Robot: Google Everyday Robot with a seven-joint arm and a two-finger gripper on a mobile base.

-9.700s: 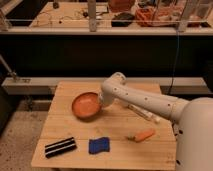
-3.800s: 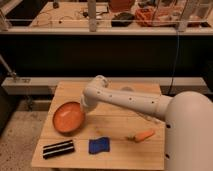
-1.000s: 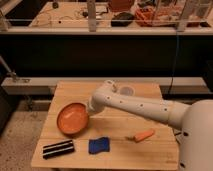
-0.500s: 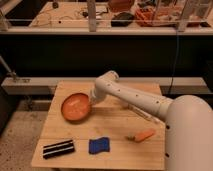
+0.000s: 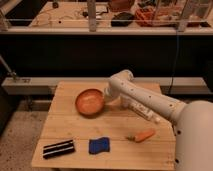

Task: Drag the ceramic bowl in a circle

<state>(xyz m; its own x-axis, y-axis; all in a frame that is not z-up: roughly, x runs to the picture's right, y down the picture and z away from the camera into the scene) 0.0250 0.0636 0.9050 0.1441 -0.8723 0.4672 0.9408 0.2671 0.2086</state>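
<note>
The ceramic bowl point(image 5: 90, 101), round, shallow and orange-terracotta, sits upright on the wooden table point(image 5: 65, 125), left of centre. My gripper point(image 5: 106, 98) is at the bowl's right rim, at the end of the white arm point(image 5: 145, 102) that reaches in from the right. The arm's wrist hides the fingers where they meet the rim.
A blue sponge point(image 5: 99, 145) lies near the front edge. A black ridged block point(image 5: 58, 149) lies at the front left. A small orange carrot point(image 5: 141, 135) lies at the front right. A dark shelf wall stands behind the table.
The bowl has moved right and toward the back of the table, from the left side to near the centre. The arm has swung right along with it.
</note>
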